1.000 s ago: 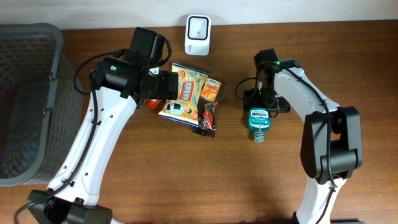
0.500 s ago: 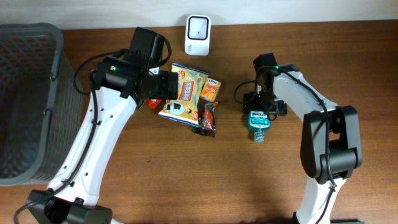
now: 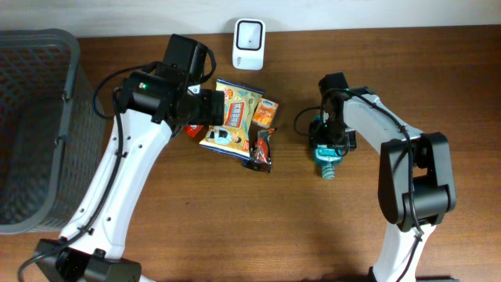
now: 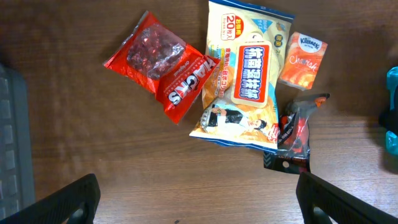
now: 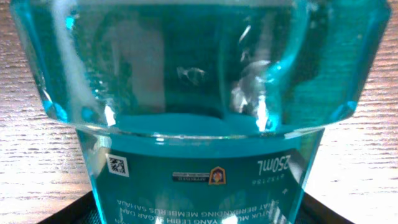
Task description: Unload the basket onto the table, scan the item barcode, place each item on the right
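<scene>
The right gripper (image 3: 327,139) sits low over the teal mouthwash bottle (image 3: 327,163), which lies on the wooden table (image 3: 235,227) to the right of the snack pile. In the right wrist view the bottle (image 5: 199,93) fills nearly the whole frame; only dark slivers of the fingers show at the bottom corners, so I cannot tell whether the jaws press on the bottle or merely straddle it. Its label faces the camera upside down, with a small square code (image 5: 116,165) at the left and "250mL" at the right.

The left gripper (image 4: 199,196) hangs above the pile with its fingers spread wide and nothing between them. Below it lie a red candy bag (image 4: 163,65), a yellow snack bag (image 4: 244,81) overlapping the candy bag's edge, an orange tissue pack (image 4: 302,58) just beside the snack bag's upper right corner, and a dark red-and-black packet (image 4: 293,134) at its lower right.

A white scanner (image 3: 249,34) stands at the table's far edge behind the pile; a grey basket (image 3: 31,117) fills the far left.
</scene>
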Tool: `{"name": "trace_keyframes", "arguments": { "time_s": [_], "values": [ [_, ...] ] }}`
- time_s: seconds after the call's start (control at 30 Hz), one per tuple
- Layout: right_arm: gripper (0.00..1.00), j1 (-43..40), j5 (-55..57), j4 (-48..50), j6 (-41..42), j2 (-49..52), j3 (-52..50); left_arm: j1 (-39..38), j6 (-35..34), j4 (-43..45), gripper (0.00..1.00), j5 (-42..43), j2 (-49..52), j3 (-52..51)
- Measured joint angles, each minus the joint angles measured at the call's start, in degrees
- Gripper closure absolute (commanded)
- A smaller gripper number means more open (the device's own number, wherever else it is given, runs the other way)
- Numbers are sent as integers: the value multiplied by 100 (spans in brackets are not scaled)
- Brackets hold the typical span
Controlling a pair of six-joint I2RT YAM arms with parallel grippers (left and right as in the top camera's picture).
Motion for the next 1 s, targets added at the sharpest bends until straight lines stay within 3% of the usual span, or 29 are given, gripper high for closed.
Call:
{"name": "trace_keyframes", "arguments": {
  "time_s": [0.43,0.6,0.7,1.0],
  "values": [
    [19,0,11,376,-4,0,0,0,0,0,1,0,0,0],
    [26,0,15,472,-9,0,0,0,0,0,1,0,-2,0],
    [36,0,22,476,0,0,0,0,0,0,1,0,0,0],
    [40,0,-7,232,0,20,116,0,0,0,1,0,0,0]
  ]
}}
